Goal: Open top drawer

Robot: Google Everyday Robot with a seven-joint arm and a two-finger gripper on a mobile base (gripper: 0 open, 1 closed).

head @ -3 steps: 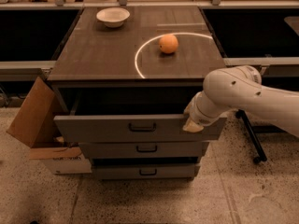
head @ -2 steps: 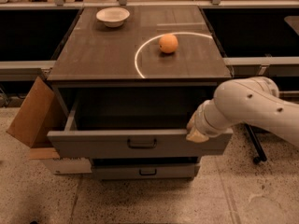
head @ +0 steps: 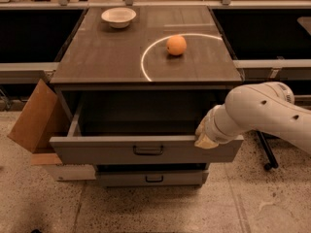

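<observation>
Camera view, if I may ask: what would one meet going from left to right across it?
Cardboard box → bowl → top drawer handle → orange → gripper, at the drawer's right front edge.

Cabinet top (head: pixel 107 57) here, dark wood, carrying two things: a white bowl (head: pixel 118 17) at its back left, and an orange (head: pixel 176 45) sitting inside the white ring (head: pixel 144 64), well apart from the bowl. My gripper (head: pixel 205 139) is at the right end of the top drawer (head: pixel 112 152) front's upper rim.
</observation>
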